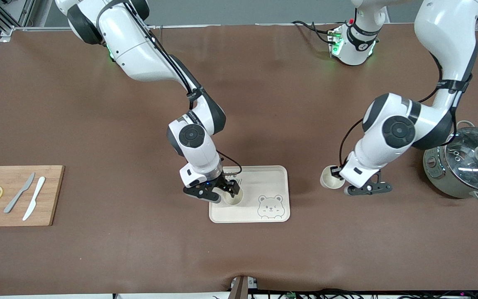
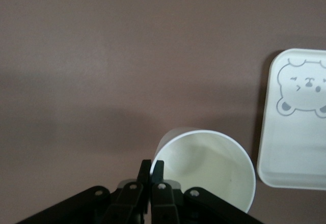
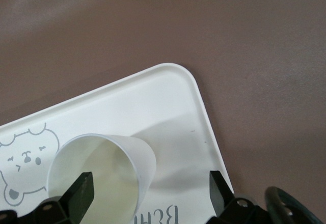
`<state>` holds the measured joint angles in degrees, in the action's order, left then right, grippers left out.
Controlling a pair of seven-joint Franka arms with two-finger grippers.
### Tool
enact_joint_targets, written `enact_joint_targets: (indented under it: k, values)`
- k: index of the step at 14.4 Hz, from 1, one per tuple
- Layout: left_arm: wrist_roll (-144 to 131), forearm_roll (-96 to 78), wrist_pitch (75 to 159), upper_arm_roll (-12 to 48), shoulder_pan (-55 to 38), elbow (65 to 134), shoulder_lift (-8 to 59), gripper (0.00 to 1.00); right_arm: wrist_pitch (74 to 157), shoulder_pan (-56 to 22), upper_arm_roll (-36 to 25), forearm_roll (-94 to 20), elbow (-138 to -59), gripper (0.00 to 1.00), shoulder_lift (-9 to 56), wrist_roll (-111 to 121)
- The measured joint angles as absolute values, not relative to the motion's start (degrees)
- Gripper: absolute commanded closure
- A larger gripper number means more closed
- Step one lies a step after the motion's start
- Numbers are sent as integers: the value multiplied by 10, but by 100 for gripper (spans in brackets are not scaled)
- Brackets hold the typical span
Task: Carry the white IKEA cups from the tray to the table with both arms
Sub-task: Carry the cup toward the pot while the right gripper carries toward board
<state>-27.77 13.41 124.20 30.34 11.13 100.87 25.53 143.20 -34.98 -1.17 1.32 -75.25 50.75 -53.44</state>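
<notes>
One white cup stands upright on the bear tray, at its end toward the right arm. My right gripper hangs just above it, open wide. In the right wrist view one finger shows over the mouth of this cup and the other stands clear of its wall over the tray; the gripper holds nothing. My left gripper is shut on the rim wall of the second white cup, high over the table between tray and pot. The left wrist view shows this gripper, its cup and the tray.
A grey glass-lidded pot stands at the left arm's end, close to the left elbow. A wooden cutting board with two knives and lemon slices lies at the right arm's end. Brown mat covers the table.
</notes>
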Motion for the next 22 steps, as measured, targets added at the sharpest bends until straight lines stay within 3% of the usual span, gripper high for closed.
enact_joint_targets:
  k: [5, 10, 12, 14, 16, 19, 22]
  values:
    - [-139, 43, 1237, 273, 150, 1103, 163, 100, 1432, -361, -24, 14, -741, 0, 524, -537]
    - [-129, 43, 1283, 269, 171, 1180, 132, 100, 1432, -363, -25, 14, -740, 0, 527, -537]
    - [-129, 38, 1345, 269, 175, 1226, 128, 100, 1432, -364, -25, 14, -739, 31, 527, -538]
    - [-129, 31, 1403, 269, 175, 1267, 127, 100, 1432, -364, -25, 14, -739, 52, 527, -538]
    - [-129, 31, 1441, 269, 175, 1296, 126, 100, 1432, -364, -25, 14, -739, 63, 527, -539]
    - [-129, 31, 1484, 269, 176, 1327, 122, 100, 1432, -364, -26, 14, -739, 90, 527, -541]
    - [-129, 31, 1507, 269, 176, 1342, 122, 100, 1432, -364, -26, 14, -739, 100, 527, -541]
